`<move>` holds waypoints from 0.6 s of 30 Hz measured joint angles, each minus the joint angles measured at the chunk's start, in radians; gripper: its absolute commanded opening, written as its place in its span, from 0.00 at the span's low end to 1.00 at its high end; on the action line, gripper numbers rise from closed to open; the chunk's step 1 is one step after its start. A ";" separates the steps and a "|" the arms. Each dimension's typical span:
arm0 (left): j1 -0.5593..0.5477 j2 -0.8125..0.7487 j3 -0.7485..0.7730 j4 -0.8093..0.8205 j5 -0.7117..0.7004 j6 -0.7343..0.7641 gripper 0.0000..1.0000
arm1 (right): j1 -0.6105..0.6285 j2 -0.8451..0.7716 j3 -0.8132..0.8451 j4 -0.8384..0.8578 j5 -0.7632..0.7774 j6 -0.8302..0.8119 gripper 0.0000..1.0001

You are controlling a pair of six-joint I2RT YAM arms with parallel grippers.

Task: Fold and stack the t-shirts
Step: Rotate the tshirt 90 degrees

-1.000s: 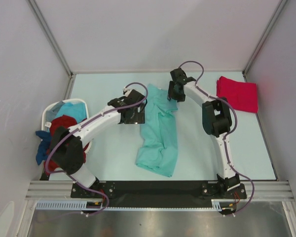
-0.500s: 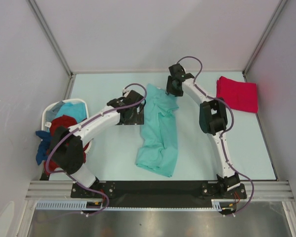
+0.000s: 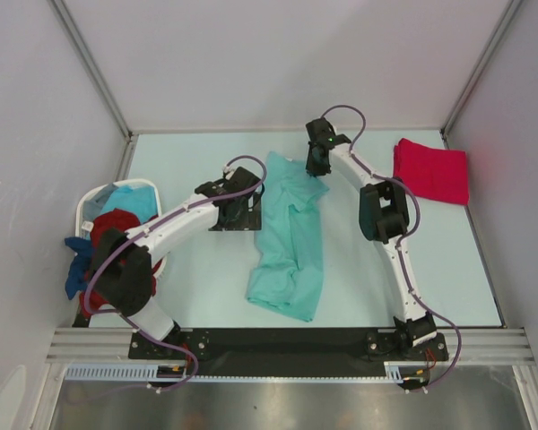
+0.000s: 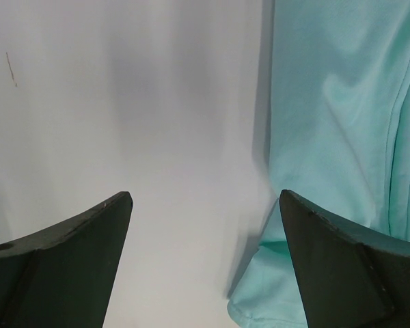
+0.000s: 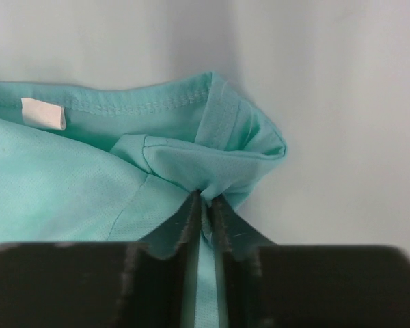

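A light teal t-shirt [image 3: 291,242] lies lengthwise in the middle of the table, rumpled and partly doubled over. My right gripper [image 3: 316,168] is at its far end, shut on a fold of cloth by the collar [image 5: 206,198]; the white neck label [image 5: 43,113] shows to the left. My left gripper [image 3: 249,211] hovers open at the shirt's left edge [image 4: 205,198], with bare table between its fingers and teal cloth [image 4: 335,102] under the right finger. A folded pinkish-red t-shirt [image 3: 430,170] lies at the far right.
A white laundry basket [image 3: 85,210] stands at the left edge with a dark red shirt [image 3: 117,224] and a light blue one [image 3: 130,202] in it. A blue shirt [image 3: 74,273] hangs over its left side. Grey walls enclose the table.
My right gripper has closed on the teal shirt's collar fold after shifting slightly towards the far end. The left gripper has barely moved and stays open.
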 measured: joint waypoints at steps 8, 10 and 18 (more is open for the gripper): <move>0.001 0.000 -0.025 -0.001 0.016 0.000 0.94 | -0.013 0.045 0.077 -0.018 -0.008 0.010 0.00; 0.002 0.000 -0.026 -0.001 0.018 0.000 0.94 | -0.015 0.058 0.100 -0.024 -0.012 0.013 0.00; 0.002 0.000 -0.026 -0.001 0.042 0.000 0.92 | -0.034 0.140 0.240 -0.043 -0.037 0.013 0.00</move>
